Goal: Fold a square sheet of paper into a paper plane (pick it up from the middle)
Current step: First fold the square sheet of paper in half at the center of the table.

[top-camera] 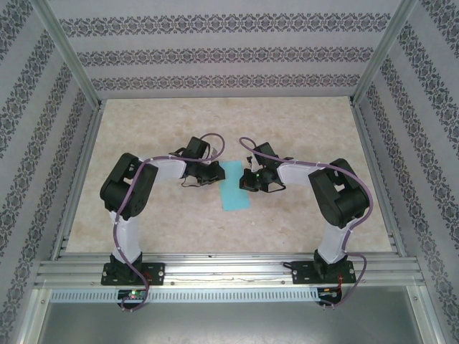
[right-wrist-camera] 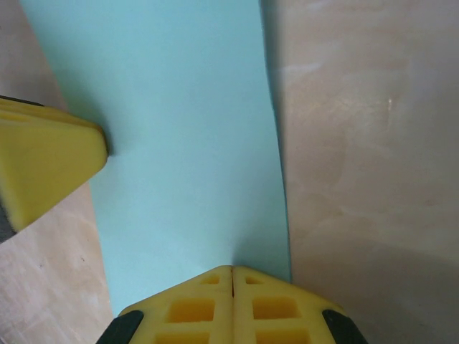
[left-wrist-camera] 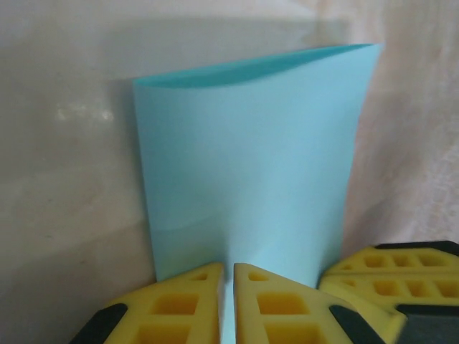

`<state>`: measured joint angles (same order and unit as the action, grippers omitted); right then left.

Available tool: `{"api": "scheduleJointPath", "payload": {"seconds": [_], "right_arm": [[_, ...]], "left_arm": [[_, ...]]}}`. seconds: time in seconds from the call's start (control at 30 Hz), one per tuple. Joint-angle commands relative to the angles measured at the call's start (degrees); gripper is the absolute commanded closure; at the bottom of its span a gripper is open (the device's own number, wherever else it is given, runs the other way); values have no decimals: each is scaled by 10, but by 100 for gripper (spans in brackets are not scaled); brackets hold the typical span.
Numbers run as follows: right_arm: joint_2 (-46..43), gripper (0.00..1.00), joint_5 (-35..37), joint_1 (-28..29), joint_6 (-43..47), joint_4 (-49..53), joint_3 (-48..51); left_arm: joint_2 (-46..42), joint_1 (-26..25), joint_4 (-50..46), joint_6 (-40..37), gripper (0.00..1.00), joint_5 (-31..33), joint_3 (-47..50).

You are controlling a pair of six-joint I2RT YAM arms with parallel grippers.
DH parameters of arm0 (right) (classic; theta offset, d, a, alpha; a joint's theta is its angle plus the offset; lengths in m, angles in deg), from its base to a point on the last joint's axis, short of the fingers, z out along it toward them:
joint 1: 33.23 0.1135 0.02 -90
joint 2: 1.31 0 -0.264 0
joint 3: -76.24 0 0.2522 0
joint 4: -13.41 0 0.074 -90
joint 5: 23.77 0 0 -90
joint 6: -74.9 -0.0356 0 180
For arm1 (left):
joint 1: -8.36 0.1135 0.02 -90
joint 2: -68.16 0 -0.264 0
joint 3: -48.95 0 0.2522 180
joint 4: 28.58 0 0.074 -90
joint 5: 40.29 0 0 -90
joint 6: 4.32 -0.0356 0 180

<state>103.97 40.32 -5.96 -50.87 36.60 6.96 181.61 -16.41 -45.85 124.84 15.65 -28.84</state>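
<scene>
**A:** Where is the square sheet of paper [top-camera: 235,188]?

**B:** In the middle of the table [top-camera: 308,136], between the two arms. It is folded in half. From above it reads as a narrow turquoise rectangle, with its long sides running away from the arm bases. In the left wrist view its far edge shows two layers gaping slightly.

**A:** And the left gripper [left-wrist-camera: 228,269]?

**B:** Its jaws are drawn almost together, with a thin strip of turquoise in the slit between them. It is not yet pinching the sheet's near edge, and a faint crease runs up the paper from the jaws.

**A:** The right gripper [right-wrist-camera: 232,271]?

**B:** Closed tight. The yellow fingers [right-wrist-camera: 276,304] meet with no gap, and their tips sit at the sheet's edge, where the paper puckers a little. Whether a layer is nipped between them or only pressed, I cannot tell from this angle.

**A:** How do the two grippers stand to each other?

**B:** Near each other, on opposite long sides of the sheet. In the right wrist view, one of the left gripper's fingers [right-wrist-camera: 43,161] touches the paper's left edge. In the left wrist view, a right finger sits low on the right, at the sheet's side edge.
</scene>
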Motion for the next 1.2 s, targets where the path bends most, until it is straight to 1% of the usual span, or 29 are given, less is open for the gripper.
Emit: {"api": "scheduleJointPath", "payload": {"seconds": [0.0, 0.17, 0.27, 0.4, 0.57, 0.63, 0.7, 0.83, 0.97, 1.17], "right_arm": [[7, 100, 41, 3, 3, 52, 10], [6, 100, 41, 3, 2, 54, 8], [6, 100, 42, 3, 4, 56, 7], [10, 100, 39, 3, 3, 52, 6], [8, 100, 39, 4, 0, 51, 6], [7, 100, 38, 4, 0, 51, 6], [5, 100, 38, 4, -1, 50, 7], [2, 100, 38, 4, -1, 50, 9], [-1, 100, 41, 5, -1, 50, 12], [-2, 100, 42, 5, -2, 49, 13]], "left_arm": [[23, 3, -1, -19, 85, 30, 25], [18, 7, -12, -15, 85, 0, 2], [-6, 7, -28, -11, 84, -3, -23], [-8, 8, -38, -15, 84, -11, -51], [18, 11, -36, -15, 84, -3, -68], [30, 12, -45, -23, 84, 14, -72], [38, 14, -32, -21, 84, 25, -63], [65, 22, -23, -10, 85, 23, -48], [64, 33, 0, 9, 85, 13, -29], [61, 39, -30, -10, 84, 11, -65]]}}
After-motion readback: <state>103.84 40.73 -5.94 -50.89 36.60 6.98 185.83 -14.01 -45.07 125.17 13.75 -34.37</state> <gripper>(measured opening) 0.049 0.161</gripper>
